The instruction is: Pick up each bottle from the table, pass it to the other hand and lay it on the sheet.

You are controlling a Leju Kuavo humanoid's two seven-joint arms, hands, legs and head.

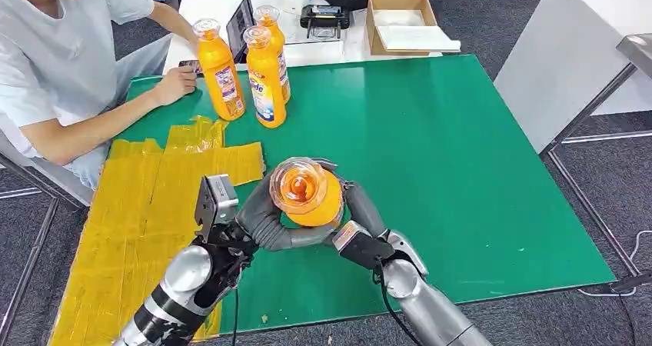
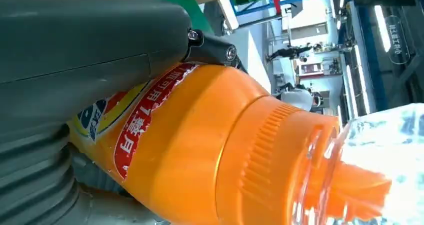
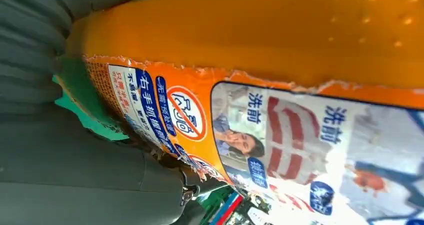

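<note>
1. Left hand [image 1: 261,219] raised above the green surface [image 1: 461,169], grey fingers curled round the left side of an orange bottle [image 1: 307,194]; silver forearm rising from the lower left.
2. Right hand [image 1: 361,215] wrapped on the same bottle from the right, fingers bent round its body; forearm coming up from the lower right.
3. Bottle gripped by both hands at once, held off the surface near the front edge, clear cap pointing up toward the head camera.
4. In the left wrist view, orange body [image 2: 200,150] pressed against the grey thumb, ribbed orange collar and clear cap beyond it.
5. In the right wrist view, torn printed label [image 3: 280,135] close up, grey fingers closed over the bottle's side.
6. Yellow sheet [image 1: 131,207] spread flat on the left part of the surface, just left of the hands.
7. Three more orange bottles [image 1: 254,69] standing upright together at the far left of the surface, capped.
8. Open cardboard box [image 1: 404,24] on the white table beyond, white paper inside.
9. Person in a grey shirt [image 1: 54,61] seated at far left, one hand resting on the surface beside the standing bottles.
</note>
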